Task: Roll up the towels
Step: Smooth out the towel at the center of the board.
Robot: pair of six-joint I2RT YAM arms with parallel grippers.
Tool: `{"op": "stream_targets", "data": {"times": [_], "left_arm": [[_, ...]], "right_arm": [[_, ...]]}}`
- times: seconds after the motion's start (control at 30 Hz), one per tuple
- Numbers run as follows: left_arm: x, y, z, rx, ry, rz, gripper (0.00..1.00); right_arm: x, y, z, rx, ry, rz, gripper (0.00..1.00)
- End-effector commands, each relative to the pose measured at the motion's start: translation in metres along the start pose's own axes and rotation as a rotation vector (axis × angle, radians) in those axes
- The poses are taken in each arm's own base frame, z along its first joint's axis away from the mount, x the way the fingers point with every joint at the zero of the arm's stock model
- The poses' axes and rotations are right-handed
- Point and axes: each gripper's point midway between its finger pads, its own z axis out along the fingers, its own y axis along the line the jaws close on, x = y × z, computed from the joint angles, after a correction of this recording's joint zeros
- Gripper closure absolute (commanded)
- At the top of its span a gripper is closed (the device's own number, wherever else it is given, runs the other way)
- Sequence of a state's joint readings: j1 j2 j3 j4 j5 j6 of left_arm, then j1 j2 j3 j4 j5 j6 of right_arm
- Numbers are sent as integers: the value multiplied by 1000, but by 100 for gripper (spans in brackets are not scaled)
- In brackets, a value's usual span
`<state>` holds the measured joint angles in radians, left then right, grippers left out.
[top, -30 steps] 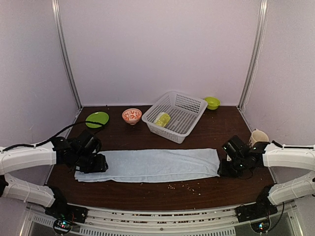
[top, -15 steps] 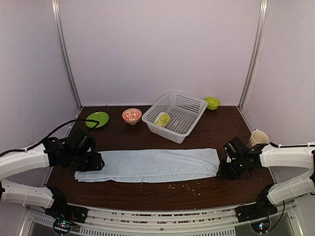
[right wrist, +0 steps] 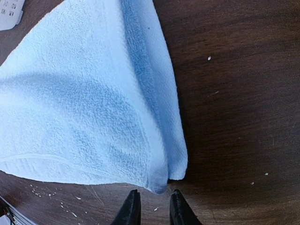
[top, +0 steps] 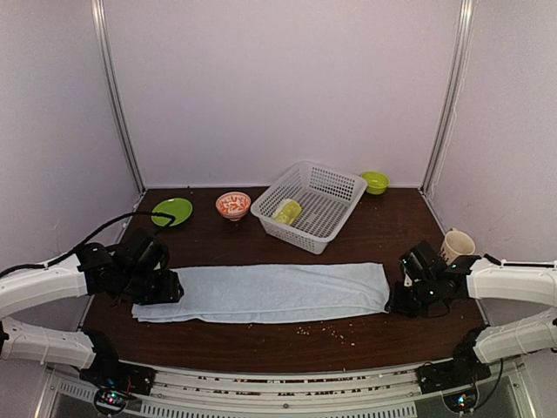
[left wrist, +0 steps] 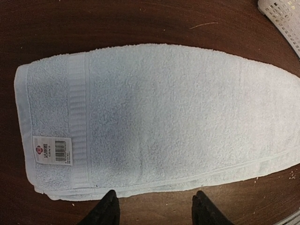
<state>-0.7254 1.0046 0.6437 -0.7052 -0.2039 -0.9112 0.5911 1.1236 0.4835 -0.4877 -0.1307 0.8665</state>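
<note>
Lying flat as a long strip across the middle band of the top view, the plain pale blue terry-cloth towel is folded lengthwise but not yet rolled. A white barcode label shows at its left end in the left wrist view. The other one, the lime-green cloth towel, sits as a roll inside the white plastic mesh basket, upper centre of frame. So approx half done. Step in hand looks like getting hold of the blue towel's end to start the roll.

The right gripper is at bottom centre of its wrist view, fingers narrow w/ only a slim gap, and the towel's corner is right at the tips. Can't tell whether cloth is actually pinched.

The left gripper has fingers spread wide w/ nothing btw them, just beside the towel's edge near its left end. It holds nothing.

Next move, my read: get a sure pinch on that corner, lift slightly, then turn the end over toward frame-left for a tight first turn. The left side prob needs to steady the strip so it doesn't slide on the dark brown wooden table. Risk: catching only the top layer, giving a loose roll.

Pale crumbs lie scattered just below the towel.
</note>
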Motion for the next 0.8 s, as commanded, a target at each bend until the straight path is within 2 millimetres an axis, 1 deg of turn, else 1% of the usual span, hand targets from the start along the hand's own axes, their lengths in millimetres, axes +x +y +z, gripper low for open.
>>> {"op": "stream_targets", "data": {"times": [0.0,0.1,0.23,0.4,0.57,0.7,0.77], "left_arm": [[-8,-4,-1,11,-25,-6,47],[-8,-4,0,12,-24,-5,47],[-6,-3,0,10,-24,-6,47],[-5,-3,1,11,-20,-6,47],[-6,-3,1,10,-23,-5,47],[-5,-3,2,9,-21,-3,47],[-6,-3,2,9,-21,-2,47]], "right_arm": [[3,-6,-1,26,13,6,75],[6,-8,2,27,25,12,73],[10,-9,9,15,37,33,73],[11,-6,15,5,45,45,76],[9,-5,15,1,35,51,85],[9,-8,10,4,23,51,100],[8,-9,5,7,17,49,100]]}}
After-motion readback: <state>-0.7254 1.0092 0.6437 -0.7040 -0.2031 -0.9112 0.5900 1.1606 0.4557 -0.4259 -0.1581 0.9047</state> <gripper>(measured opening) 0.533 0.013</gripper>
